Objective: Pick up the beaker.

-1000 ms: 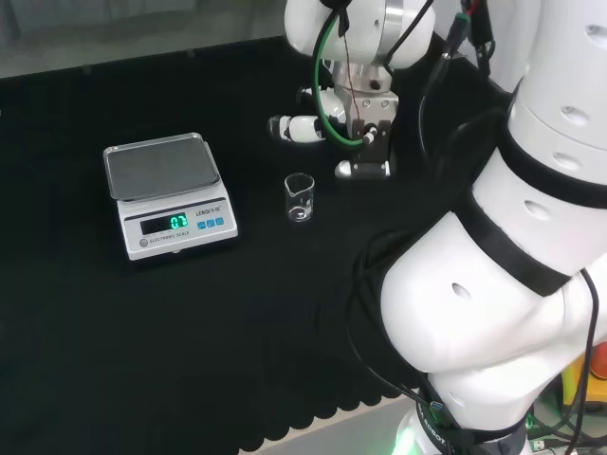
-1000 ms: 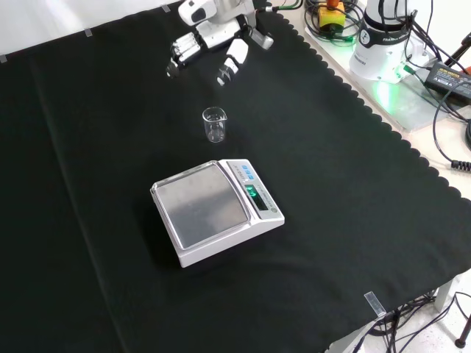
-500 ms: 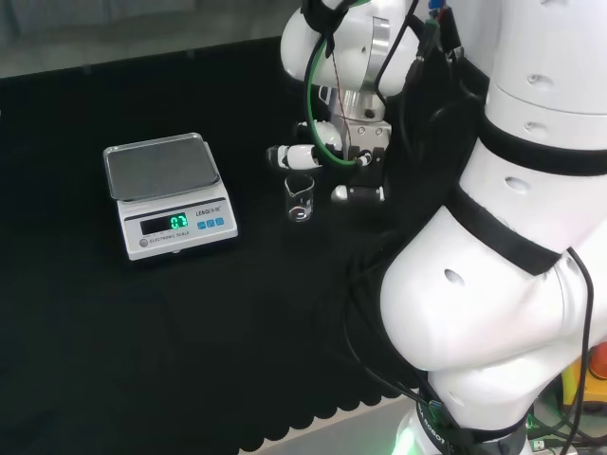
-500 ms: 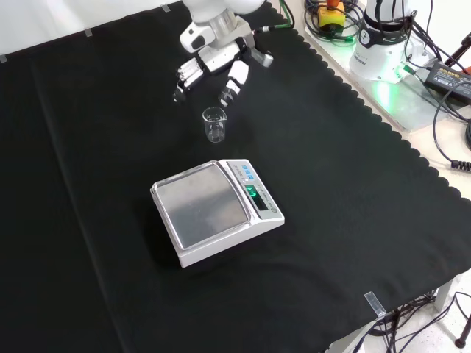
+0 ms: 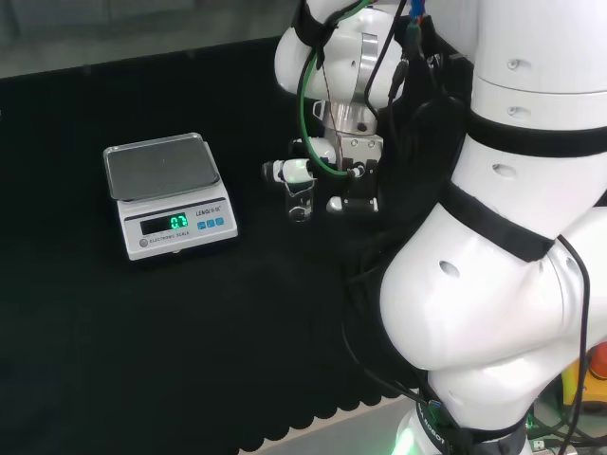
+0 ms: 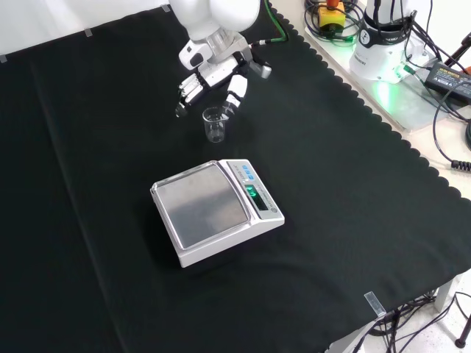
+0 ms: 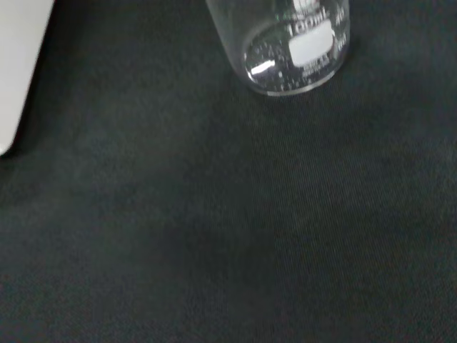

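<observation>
Clear glass, your small upright beaker (image 6: pixel 214 124) stands on the black cloth (image 6: pixel 346 191); your black-and-white hand (image 6: pixel 213 72) hovers level with it, fingers spread apart.

On the black cloth (image 6: pixel 353 220) a small clear beaker (image 6: pixel 214 124) stands upright, with the white scale (image 6: pixel 217 210) near it at six o'clock. The hand (image 6: pixel 213 77) hangs level with the beaker at twelve o'clock, fingers (image 6: pixel 235 91) spread, straight and pointing down, not closed round the glass.
</observation>
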`<state>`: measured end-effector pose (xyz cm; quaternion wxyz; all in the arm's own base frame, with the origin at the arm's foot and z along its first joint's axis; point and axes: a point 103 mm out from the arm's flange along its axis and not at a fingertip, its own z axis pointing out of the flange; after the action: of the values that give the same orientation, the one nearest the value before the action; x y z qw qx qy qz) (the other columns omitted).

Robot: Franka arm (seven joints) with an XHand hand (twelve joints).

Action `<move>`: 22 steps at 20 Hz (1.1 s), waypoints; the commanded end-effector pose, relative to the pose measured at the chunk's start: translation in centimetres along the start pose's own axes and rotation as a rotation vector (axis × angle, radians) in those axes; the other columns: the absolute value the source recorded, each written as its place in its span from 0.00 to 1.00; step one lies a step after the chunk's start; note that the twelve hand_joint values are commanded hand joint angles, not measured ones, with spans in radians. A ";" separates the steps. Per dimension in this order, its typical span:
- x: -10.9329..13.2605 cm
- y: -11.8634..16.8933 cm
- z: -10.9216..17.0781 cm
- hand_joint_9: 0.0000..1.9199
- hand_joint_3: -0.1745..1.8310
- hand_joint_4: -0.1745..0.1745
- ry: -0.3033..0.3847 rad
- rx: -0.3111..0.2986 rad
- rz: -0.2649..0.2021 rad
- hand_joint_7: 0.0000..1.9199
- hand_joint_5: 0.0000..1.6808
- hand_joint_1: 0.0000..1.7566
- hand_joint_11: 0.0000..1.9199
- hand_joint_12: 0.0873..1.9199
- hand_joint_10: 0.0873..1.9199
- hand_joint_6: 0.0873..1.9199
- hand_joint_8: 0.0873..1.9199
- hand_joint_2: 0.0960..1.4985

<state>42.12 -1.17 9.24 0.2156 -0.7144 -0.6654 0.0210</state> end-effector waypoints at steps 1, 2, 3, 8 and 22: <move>-0.8 0.3 1.1 0.10 0.19 0.39 0.009 0.036 0.005 0.02 0.11 0.08 0.03 0.80 0.43 0.00 0.39 0.59; -1.0 0.2 1.2 0.10 0.19 0.39 0.009 0.040 0.008 0.02 0.11 0.08 0.04 0.80 0.43 0.00 0.39 0.59; -1.1 0.2 1.3 0.10 0.18 0.39 0.009 0.044 0.011 0.02 0.11 0.08 0.04 0.80 0.43 0.00 0.39 0.59; -1.5 0.0 1.7 0.15 0.18 0.38 -0.001 0.072 0.014 0.03 0.11 0.10 0.09 0.78 0.43 0.00 0.40 0.58; -0.9 0.8 2.3 0.43 0.17 0.28 -0.086 0.010 -0.016 0.24 0.25 0.24 0.29 0.69 0.35 0.00 0.42 0.53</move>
<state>41.92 -1.82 6.38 0.2265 -0.7060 -0.6684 0.0590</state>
